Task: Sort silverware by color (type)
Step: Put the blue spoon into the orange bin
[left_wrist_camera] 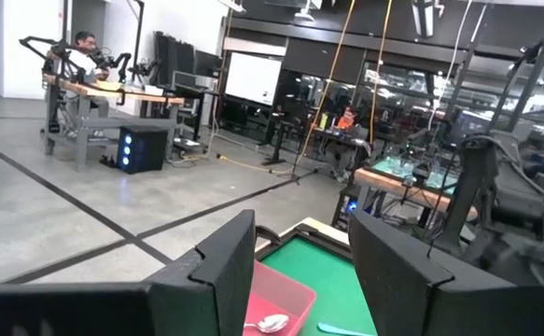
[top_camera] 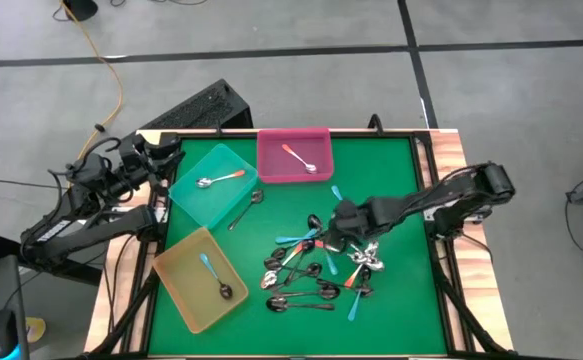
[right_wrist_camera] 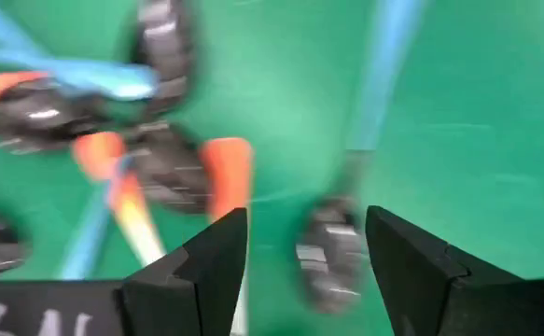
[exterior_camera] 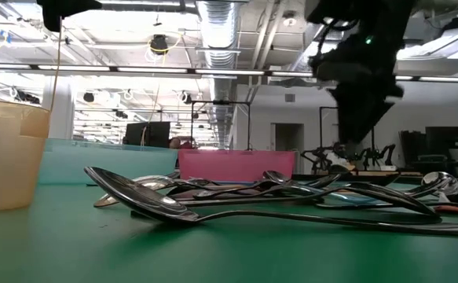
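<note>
Black jointed arms, blocky dark fingers [right_wrist_camera: 206, 271]

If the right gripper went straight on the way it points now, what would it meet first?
Probably the blue-handled spoon, whose metal bowl lies between the open fingers of the right gripper over the spoon pile. An orange-handled spoon lies just beside it; depth is unclear.

The right gripper [top_camera: 333, 240] points down at the end of its outstretched arm, fingers [right_wrist_camera: 206, 266] spread. The left gripper [top_camera: 176, 160] waits far off, fingers together.
</note>
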